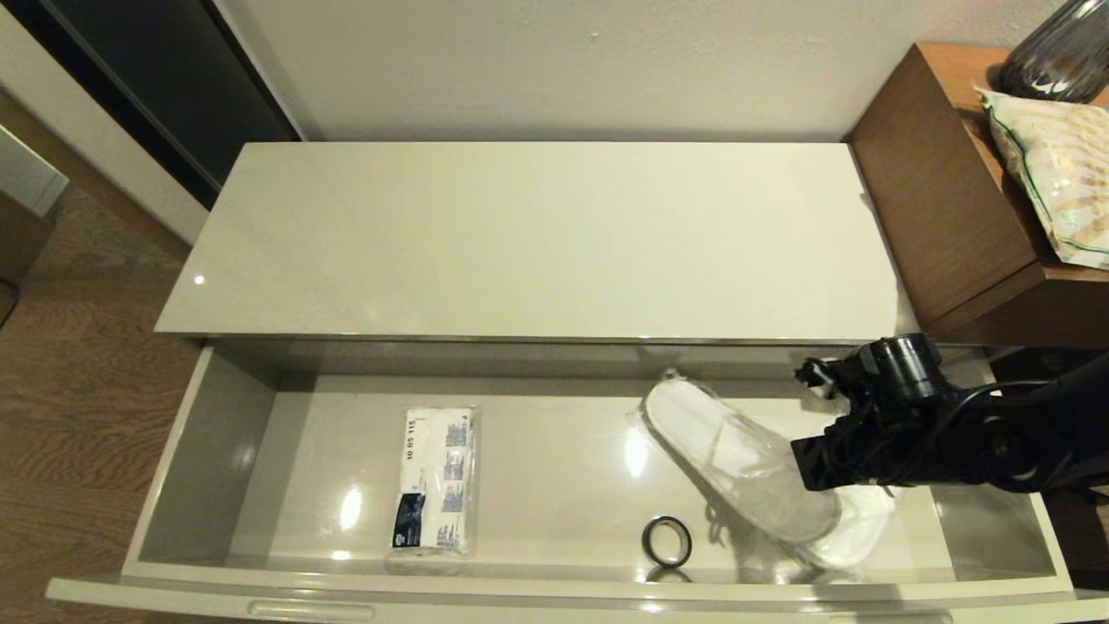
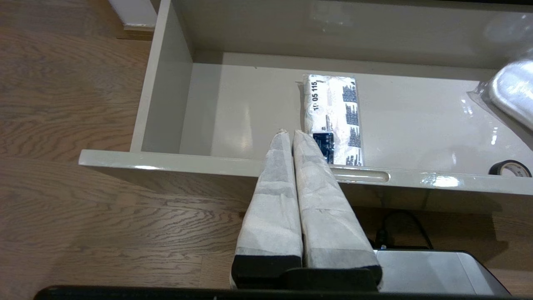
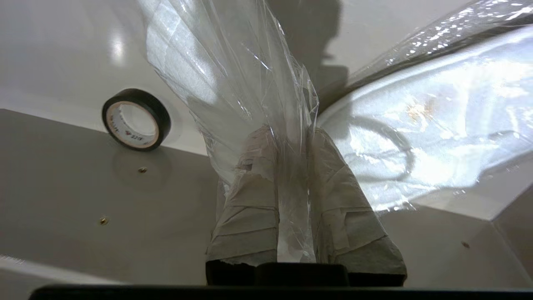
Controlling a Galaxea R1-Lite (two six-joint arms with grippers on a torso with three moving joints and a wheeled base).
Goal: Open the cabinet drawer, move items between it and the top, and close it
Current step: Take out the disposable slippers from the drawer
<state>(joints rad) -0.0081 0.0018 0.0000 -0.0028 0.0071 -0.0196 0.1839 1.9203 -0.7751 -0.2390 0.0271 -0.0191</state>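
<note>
Now the right tool point(image 3: 291, 137) is gripping a slipper pack point(image 1: 736, 455) in the open drawer point(image 1: 554, 589), with a lift to the top point(image 1: 537, 243) likely next; the left tool point(image 2: 290, 133), clenched empty, is hanging near the drawer front.

soft, even indoor light from overhead fills all three views, moderately bright. small hot glare spots sit on the glossy floor of the cabinet drawer point(image 1: 554, 485) and one on the top point(image 1: 198, 279). the crinkly plastic of the slipper pack point(image 3: 416, 125) glints hard in the right wrist view, nearly blown out. the right arm throws a soft shadow over the drawer floor there. the head view bends slightly at the edges.
</note>
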